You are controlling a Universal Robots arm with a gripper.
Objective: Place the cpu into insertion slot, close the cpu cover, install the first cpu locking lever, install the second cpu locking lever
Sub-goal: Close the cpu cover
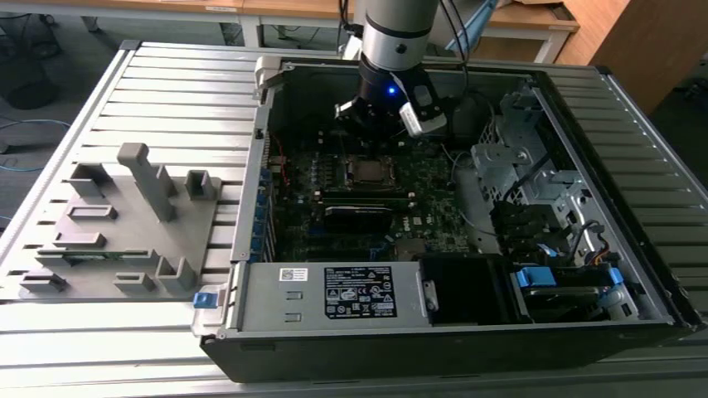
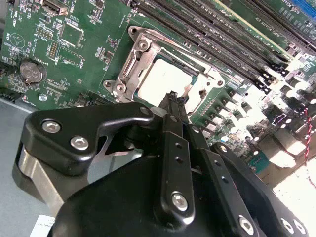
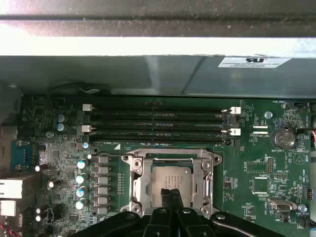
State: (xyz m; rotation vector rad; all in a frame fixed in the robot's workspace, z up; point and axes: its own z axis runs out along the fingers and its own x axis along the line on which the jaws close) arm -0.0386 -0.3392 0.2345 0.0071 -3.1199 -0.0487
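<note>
The cpu (image 3: 170,178) is a dull grey square lying flat in the insertion slot (image 3: 136,185) on the green board. The cpu cover (image 3: 205,170), a silver frame, lies down around the chip's top. In the second wrist view the cpu (image 2: 163,81) looks bright inside the cover (image 2: 133,64). My gripper (image 3: 170,194) hovers just above the chip's near edge with its black fingers pressed together and nothing between them. The same fingertips meet over the socket in the second wrist view, gripper (image 2: 173,98). In the exterior view the gripper (image 1: 374,124) hangs inside the open computer case above the socket (image 1: 369,170).
Long black memory slots (image 3: 158,123) run beside the socket, with the case wall (image 3: 148,74) beyond them. A coin battery (image 3: 285,137) sits on the board. A drive cage (image 1: 520,166) and power supply (image 1: 332,290) crowd the case. A grey fixture plate (image 1: 122,224) lies at the exterior view's left.
</note>
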